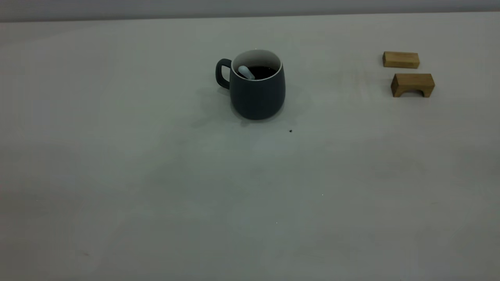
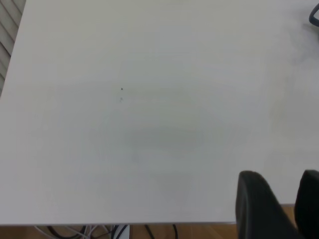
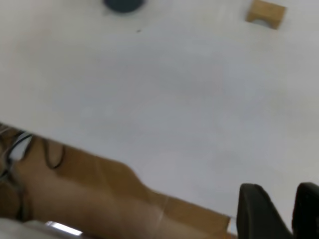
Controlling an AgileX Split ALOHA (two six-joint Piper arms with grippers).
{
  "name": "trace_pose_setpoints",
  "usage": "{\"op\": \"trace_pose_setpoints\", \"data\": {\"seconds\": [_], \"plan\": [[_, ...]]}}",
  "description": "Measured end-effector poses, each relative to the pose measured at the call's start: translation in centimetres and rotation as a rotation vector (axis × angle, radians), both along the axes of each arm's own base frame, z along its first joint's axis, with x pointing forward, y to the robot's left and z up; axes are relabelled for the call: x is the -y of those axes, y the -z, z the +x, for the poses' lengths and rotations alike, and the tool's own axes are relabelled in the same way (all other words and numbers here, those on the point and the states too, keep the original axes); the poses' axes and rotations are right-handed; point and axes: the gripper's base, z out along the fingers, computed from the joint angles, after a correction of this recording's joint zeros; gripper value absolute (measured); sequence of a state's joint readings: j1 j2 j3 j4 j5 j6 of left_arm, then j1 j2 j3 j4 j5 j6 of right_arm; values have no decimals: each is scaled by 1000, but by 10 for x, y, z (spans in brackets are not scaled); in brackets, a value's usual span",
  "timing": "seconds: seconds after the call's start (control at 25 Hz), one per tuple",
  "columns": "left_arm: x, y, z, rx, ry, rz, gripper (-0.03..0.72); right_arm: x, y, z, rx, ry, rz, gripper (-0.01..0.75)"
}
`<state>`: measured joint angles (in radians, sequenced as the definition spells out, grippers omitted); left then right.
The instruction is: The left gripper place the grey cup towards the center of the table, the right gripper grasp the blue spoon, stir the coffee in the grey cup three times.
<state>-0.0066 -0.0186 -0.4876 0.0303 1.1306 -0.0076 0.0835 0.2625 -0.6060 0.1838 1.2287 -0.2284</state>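
Wide off-white table [image 1: 156, 195], pale wall strip behind, tiny black speck [image 1: 290, 131] just in front of the mug. The grey cup [image 1: 258, 93] stands upright near the middle, a bit toward the far side, handle pointing to the exterior view's left. Dark coffee [image 1: 266, 72] inside. The blue spoon [image 1: 246, 72] sits in the cup, pale handle end leaning on the rim on the handle side, long axis slanting down toward the coffee; bowl is hidden. 2 wooden blocks [image 1: 406, 74] lie well apart on the right.

Judging by this, placement looks done and the spoon's already in the cup w/ nobody holding it; can't tell whether the 3 stirs happened.

Left gripper [image 2: 279, 206] and right gripper [image 3: 279, 211] are both pulled back at the table edge, fingers parted, holding nothing.
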Motion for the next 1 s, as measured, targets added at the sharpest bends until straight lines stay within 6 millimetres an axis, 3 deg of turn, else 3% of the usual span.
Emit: {"op": "trace_pose_setpoints", "data": {"seconds": [0.2, 1.0], "plan": [[0, 0, 0, 0, 0, 0, 262, 3, 22, -6, 95, 47, -11, 227], [0, 0, 0, 0, 0, 0, 262, 7, 30, -20, 199, 106, -20, 238]]}}
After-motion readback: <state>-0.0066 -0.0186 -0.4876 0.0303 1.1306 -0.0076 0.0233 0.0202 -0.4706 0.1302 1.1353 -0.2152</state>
